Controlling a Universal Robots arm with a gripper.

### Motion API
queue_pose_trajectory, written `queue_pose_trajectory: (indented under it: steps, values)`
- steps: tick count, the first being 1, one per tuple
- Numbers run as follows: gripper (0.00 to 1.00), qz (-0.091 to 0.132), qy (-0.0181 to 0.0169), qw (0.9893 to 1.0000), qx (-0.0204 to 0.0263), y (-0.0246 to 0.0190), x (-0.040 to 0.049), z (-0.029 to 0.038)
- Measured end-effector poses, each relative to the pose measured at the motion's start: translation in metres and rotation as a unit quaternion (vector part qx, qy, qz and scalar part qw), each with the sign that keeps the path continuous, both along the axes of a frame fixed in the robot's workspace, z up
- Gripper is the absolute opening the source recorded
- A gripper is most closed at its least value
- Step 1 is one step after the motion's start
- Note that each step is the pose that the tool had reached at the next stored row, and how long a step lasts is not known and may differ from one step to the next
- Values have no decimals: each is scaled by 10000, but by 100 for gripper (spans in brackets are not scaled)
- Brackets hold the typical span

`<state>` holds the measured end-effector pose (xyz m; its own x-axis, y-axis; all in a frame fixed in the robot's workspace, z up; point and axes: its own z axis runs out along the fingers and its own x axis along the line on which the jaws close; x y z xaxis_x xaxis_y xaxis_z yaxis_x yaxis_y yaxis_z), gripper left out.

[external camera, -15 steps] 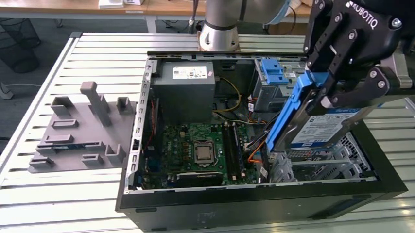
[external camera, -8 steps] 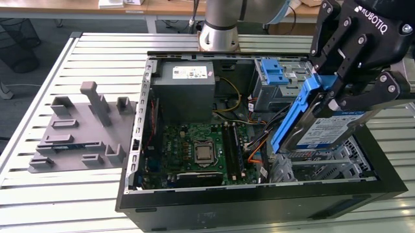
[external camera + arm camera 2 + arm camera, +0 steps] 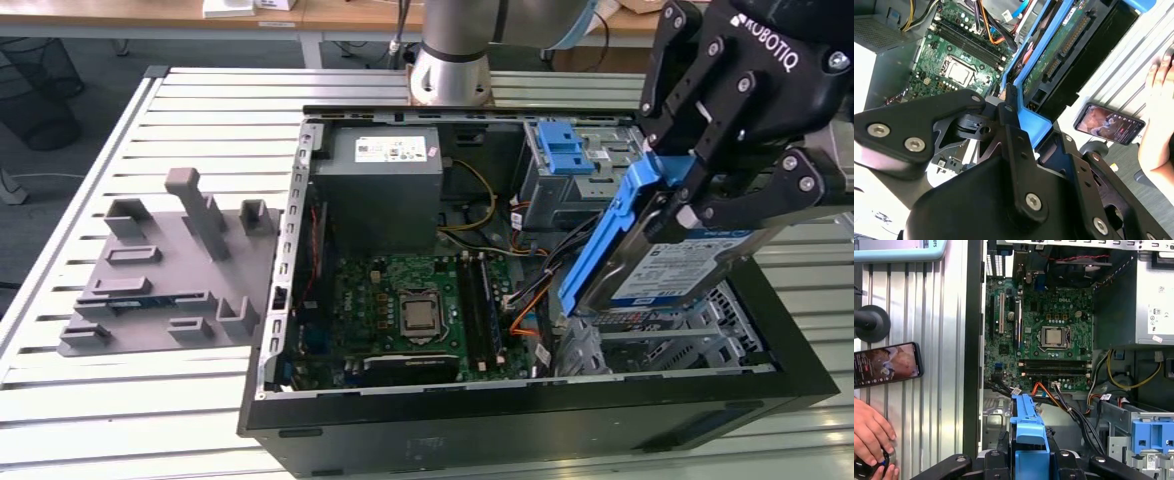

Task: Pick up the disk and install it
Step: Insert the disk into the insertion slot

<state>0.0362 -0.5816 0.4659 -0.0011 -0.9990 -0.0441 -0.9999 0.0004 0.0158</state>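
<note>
The disk point(image 3: 677, 268), a silver drive with a white-and-blue label in a blue carrier bracket point(image 3: 603, 240), hangs tilted on edge above the right end of the open computer case point(image 3: 534, 425) in the exterior view. My gripper point(image 3: 707, 195) is shut on its upper end. Below it lies the metal drive cage point(image 3: 667, 345). The second wrist view shows the disk's green circuit-board side point(image 3: 1059, 45) held by my gripper point(image 3: 1011, 117). In the first wrist view the carrier's blue edge point(image 3: 1029, 427) sticks out from my gripper point(image 3: 1029, 465) over the case floor.
Inside the case are the motherboard point(image 3: 414, 300), the grey power supply point(image 3: 380, 175), loose cables point(image 3: 527, 300) and a blue latch piece point(image 3: 567, 150). A grey fixture plate point(image 3: 160, 270) lies at the exterior view's left. A phone point(image 3: 886, 364) and a person's hand point(image 3: 869, 432) rest beside the case.
</note>
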Motion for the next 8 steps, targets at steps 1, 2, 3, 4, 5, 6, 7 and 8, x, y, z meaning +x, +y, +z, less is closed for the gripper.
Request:
queue_pose_trajectory:
  steps: [1, 2, 3, 4, 5, 6, 7, 8]
  values:
    - [36, -1, 0, 10000, 0, 0, 10, -3]
    - [36, -1, 0, 10000, 0, 0, 25, -6]
    - [36, -1, 0, 10000, 0, 0, 46, -11]
    - [36, -1, 0, 10000, 0, 0, 61, -15]
    - [36, 0, 0, 10000, -1, 0, 69, -16]
    - [36, -1, 0, 10000, -1, 0, 70, -16]
    - [36, -1, 0, 10000, -1, 0, 70, -16]
    - [36, -1, 0, 10000, -1, 0, 70, -17]
